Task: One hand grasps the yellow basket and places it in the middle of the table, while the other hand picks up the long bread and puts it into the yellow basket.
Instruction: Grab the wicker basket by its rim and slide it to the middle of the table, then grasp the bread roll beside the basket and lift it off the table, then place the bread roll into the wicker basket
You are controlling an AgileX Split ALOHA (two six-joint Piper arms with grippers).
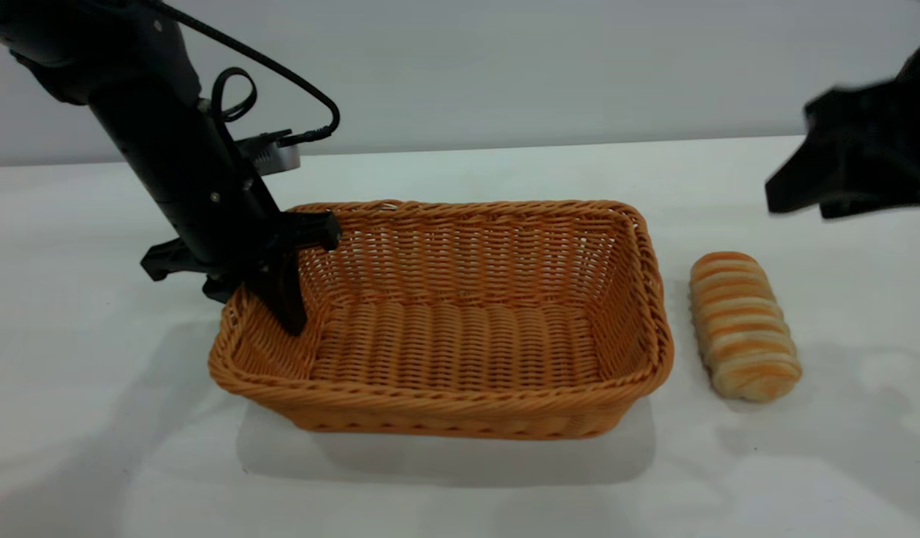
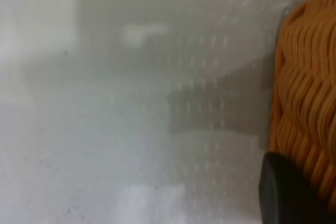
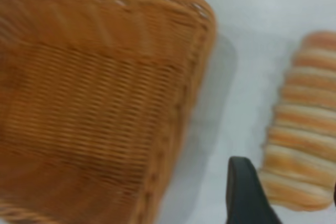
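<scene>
The yellow basket (image 1: 467,407) sits near the middle of the white table (image 1: 93,359), empty. My left gripper (image 1: 261,306) is shut on the basket's left wall, with one finger inside and the other outside the rim. In the left wrist view one finger (image 2: 286,192) lies against the woven wall (image 2: 310,93). The long bread (image 1: 743,325) lies on the table just right of the basket. My right gripper (image 1: 848,179) hovers open above and behind the bread. In the right wrist view its finger (image 3: 247,192) is beside the bread (image 3: 304,129), and the basket (image 3: 202,51) is also in view.
Bare white tabletop surrounds the basket and bread. A narrow gap separates the bread from the basket's right rim. A grey wall stands behind the table's far edge.
</scene>
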